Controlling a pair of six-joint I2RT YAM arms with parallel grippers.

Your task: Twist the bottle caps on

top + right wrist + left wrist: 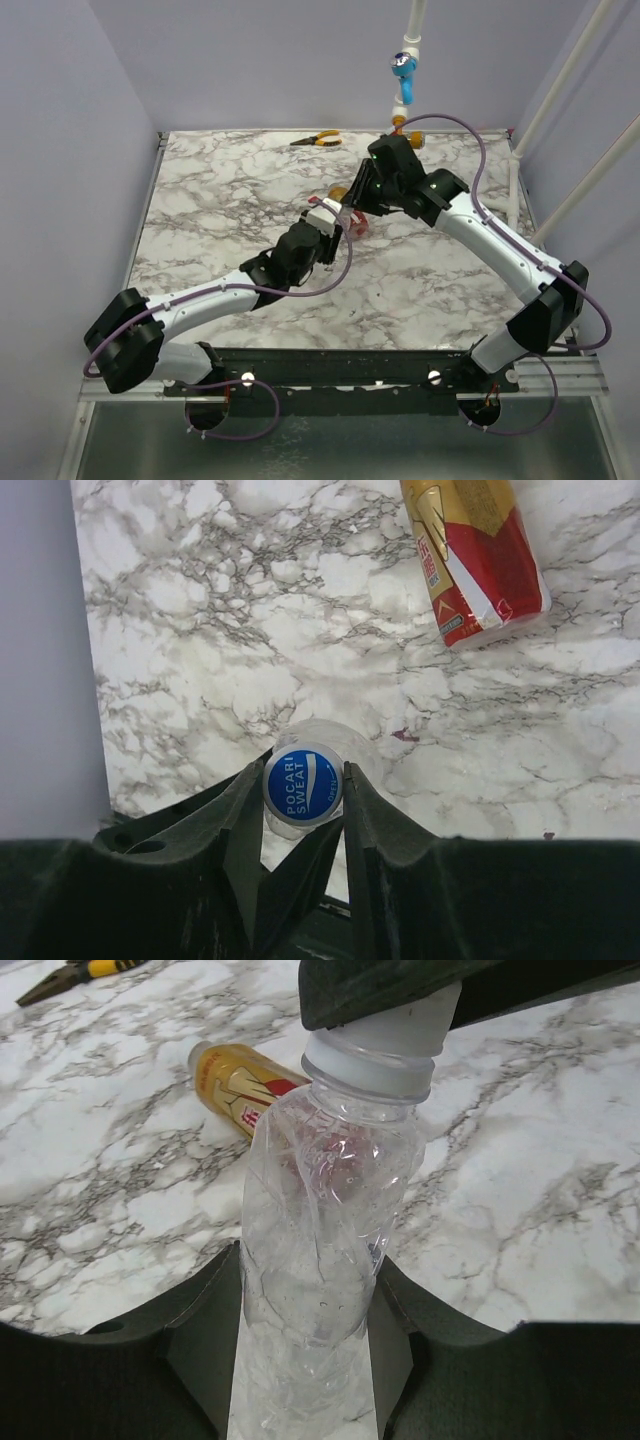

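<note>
My left gripper [310, 1290] is shut on the lower body of a clear, crumpled plastic bottle [325, 1200], holding it roughly upright above the marble table [230, 200]. On the bottle's neck sits a bottle cap [303, 783] with a blue printed top and white side [380, 1050]. From above, my right gripper [300, 776] is shut on that cap, one finger on each side. In the top view the two grippers [335, 222] [365, 195] meet near the table's middle. A second bottle [478, 555] with a red and gold label lies on its side just beyond [245, 1085].
Orange-handled pliers [318, 139] lie near the table's far edge. A light-blue valve handle [403, 75] on a white pipe stands behind the far edge, right of centre. White pipes [560, 120] run along the right side. A purple wall borders the left.
</note>
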